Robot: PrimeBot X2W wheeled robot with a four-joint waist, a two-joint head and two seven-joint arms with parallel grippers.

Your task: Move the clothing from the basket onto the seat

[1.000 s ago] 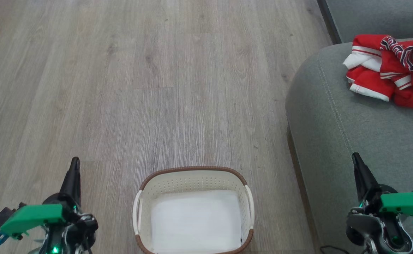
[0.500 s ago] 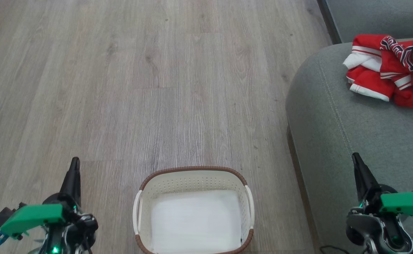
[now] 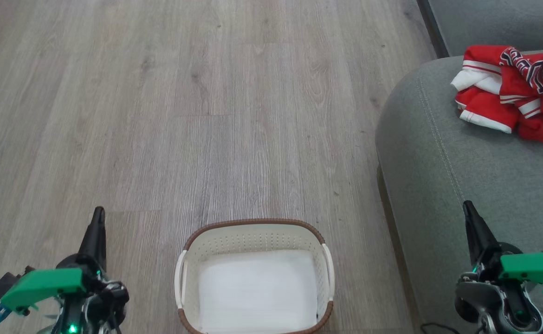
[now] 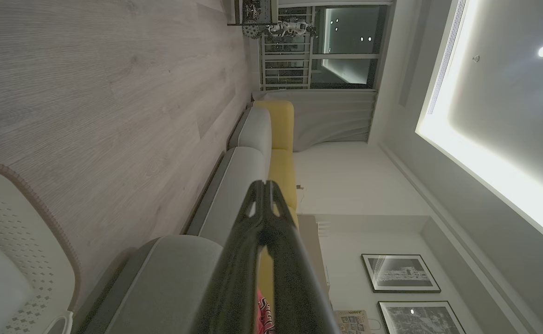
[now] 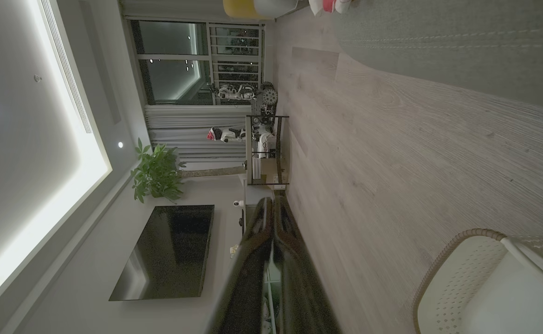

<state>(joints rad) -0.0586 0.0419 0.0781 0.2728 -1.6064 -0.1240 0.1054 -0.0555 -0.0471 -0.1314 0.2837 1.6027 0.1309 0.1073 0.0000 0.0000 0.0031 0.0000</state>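
**A:** How would the clothing [image 3: 489, 104] handle?

**B:** Soft, light and floppy, I'd judge. It looks like slick sports fabric that sags and slides. Best pinched at a bunched fold or a white-trimmed hem, not on a flat patch.

**A:** Where is it?

**B:** Heaped on the seat [image 3: 462, 162], at 1 o'clock from the right gripper [image 3: 466, 205] and well apart from it. From the left gripper [image 3: 98, 212] it's about 2 o'clock. Both have fingers pressed together, holding nothing.

**A:** And the basket [image 3: 253, 221]?

**B:** On the floor [image 3: 206, 116] between them, at 6 o'clock in the head view, with nothing red inside. The job isn't done yet.
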